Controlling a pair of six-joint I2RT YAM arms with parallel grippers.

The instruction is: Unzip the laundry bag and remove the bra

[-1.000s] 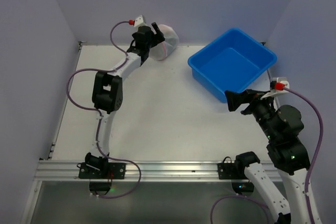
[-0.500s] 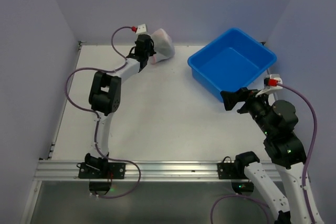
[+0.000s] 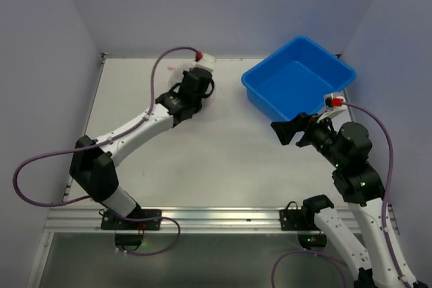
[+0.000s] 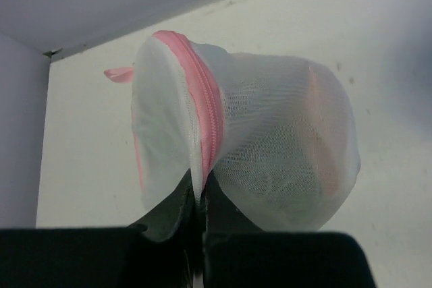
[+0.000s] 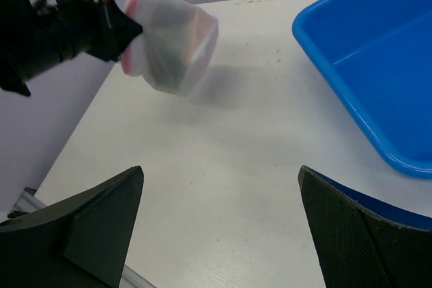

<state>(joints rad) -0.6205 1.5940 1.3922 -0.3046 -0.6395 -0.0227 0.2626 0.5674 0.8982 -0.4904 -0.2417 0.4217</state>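
1. The laundry bag (image 4: 270, 139) hangs at the far end of the table, in the upper middle of the top view (image 3: 210, 96), where the wrist above covers most of it.
2. The left gripper (image 4: 198, 202) has its jaws pressed together on the bag's pink zipper band (image 4: 202, 109), pinching the rim partway along.
3. In the left wrist view the zipper band runs from the upper left of the bag down to the bottom centre. The drum's round faces turn to the left and right of the frame, so its axis lies roughly across the picture.
4. A pink loop (image 4: 119, 73) sticks out at the bag's upper left, and a faint pinkish shape shows through the mesh on the right. What that shape is cannot be told.
5. In the right wrist view the bag (image 5: 177, 44) sits at the upper left, with a soft shadow on the table to its right.
6. The right gripper (image 5: 221, 175) is spread wide and holds nothing, near the blue plastic bin (image 3: 260, 96) at the upper right of the top view.
7. The white table (image 3: 202, 160) is flat and matte, enclosed by pale lilac walls.
8. Count: one bag, one bin, two arms.
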